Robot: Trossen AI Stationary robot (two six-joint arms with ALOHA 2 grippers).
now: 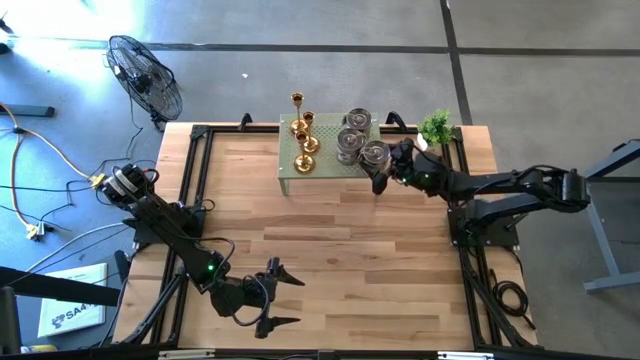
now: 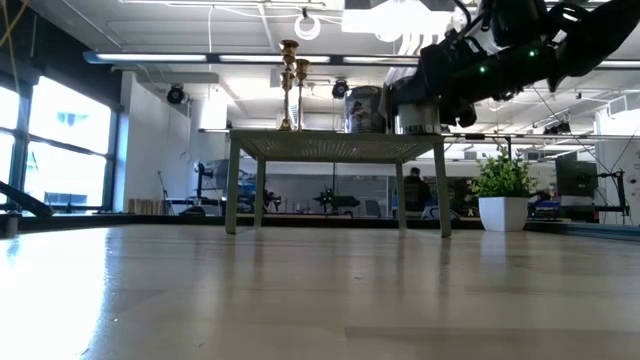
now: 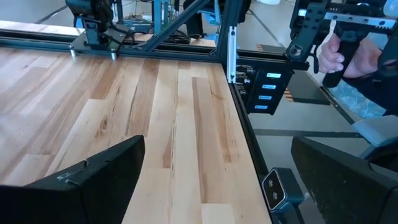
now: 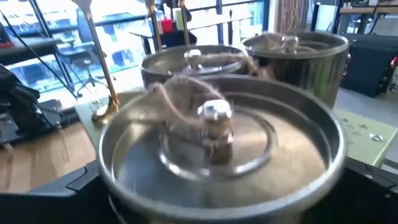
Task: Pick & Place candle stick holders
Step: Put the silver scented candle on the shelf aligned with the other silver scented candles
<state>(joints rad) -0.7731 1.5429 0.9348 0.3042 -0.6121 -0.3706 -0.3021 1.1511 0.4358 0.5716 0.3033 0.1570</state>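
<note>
A small green stand (image 1: 288, 182) sits at the table's far middle. On it are three gold candle stick holders (image 1: 304, 140) to the left and three squat silver ones to the right. My right gripper (image 1: 383, 172) is open at the stand's near right corner. Its fingers sit on either side of the nearest silver holder (image 4: 217, 143), which rests on the stand by its base. The other two silver holders (image 4: 292, 56) are behind it. My left gripper (image 1: 290, 297) waits open above the table's near edge, with only bare wood (image 3: 186, 124) in front of it. My right gripper comes in level from the table's right, one finger (image 4: 81, 183) at each side of the nearest silver holder's wall (image 4: 118, 180). I cannot tell whether the fingers touch the wall.
A small green potted plant (image 1: 436, 125) stands at the far right, just behind my right arm. A black frame (image 1: 190, 180) runs along the table's edges. A fan (image 1: 145, 75) is on the floor beyond the far left corner. A person's hands (image 3: 339, 53) show beyond the table.
</note>
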